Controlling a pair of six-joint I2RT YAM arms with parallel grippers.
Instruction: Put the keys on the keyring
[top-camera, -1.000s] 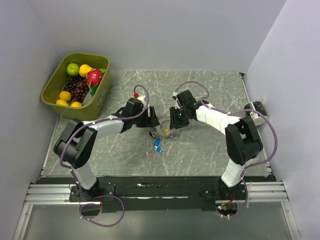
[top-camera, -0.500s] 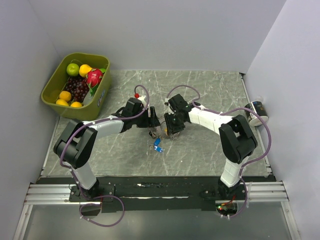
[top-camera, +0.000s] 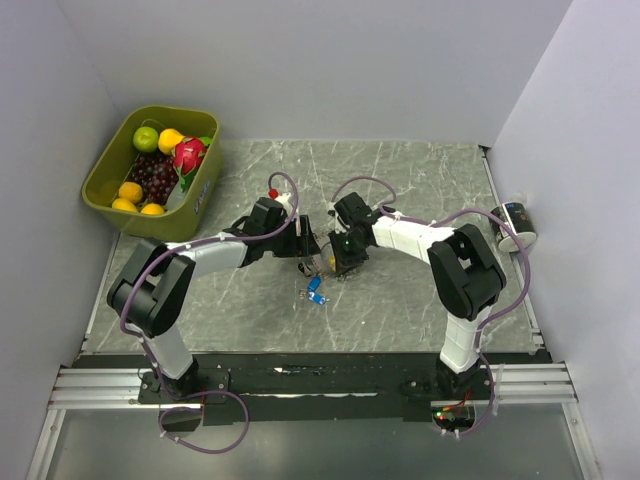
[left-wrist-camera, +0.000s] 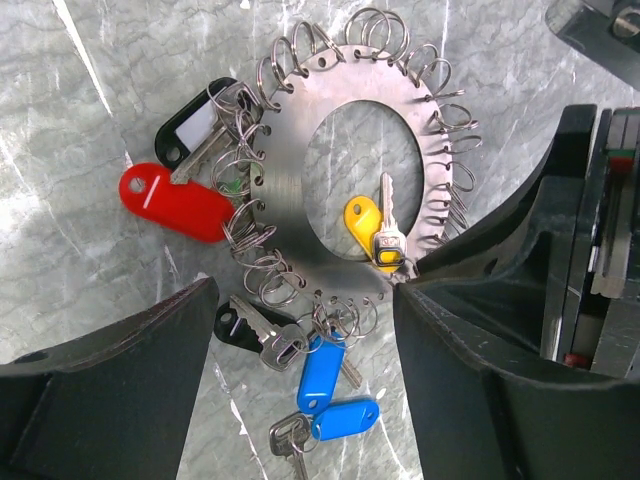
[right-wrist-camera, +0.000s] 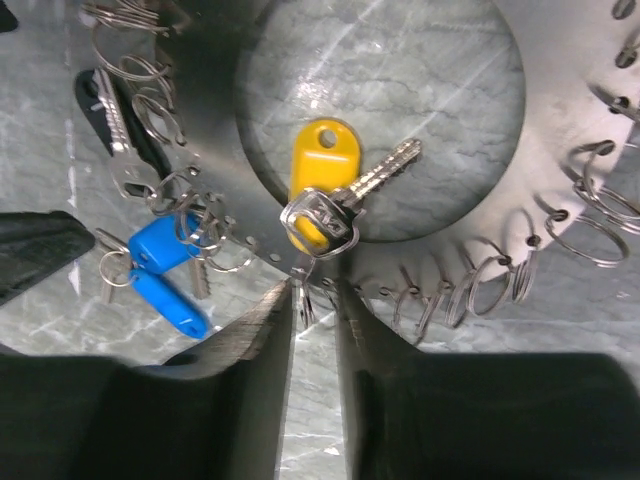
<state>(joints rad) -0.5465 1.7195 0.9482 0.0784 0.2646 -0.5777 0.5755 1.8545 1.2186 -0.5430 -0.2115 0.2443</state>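
Looking through my left wrist camera, I see the flat silvery metal keyring (left-wrist-camera: 285, 190), its rim hung with small wire loops, lying on the grey marbled bench (left-wrist-camera: 80, 120). The fingers of my left gripper (left-wrist-camera: 305, 295) are spread wide on either side of its edge. That view shows what the overhead one cannot: a red plastic key tag (left-wrist-camera: 175, 205) and a black tag with a white label (left-wrist-camera: 190, 130) hanging together at one part of the rim, and a black-headed key (left-wrist-camera: 240, 322) beside the two blue-tagged keys (left-wrist-camera: 325, 385).

A yellow-headed key (right-wrist-camera: 320, 170) lies inside the ring's hole. My right wrist camera shows it largest, along with my right gripper (right-wrist-camera: 315, 292), its fingers nearly together but not yet closed on a thin wire loop (right-wrist-camera: 305, 305) at the rim just beside that key.

From overhead my two grippers meet mid-bench with the ring between them. The blue tags sit on its near side, and a green tub of fruit (top-camera: 105, 170) stands far left.
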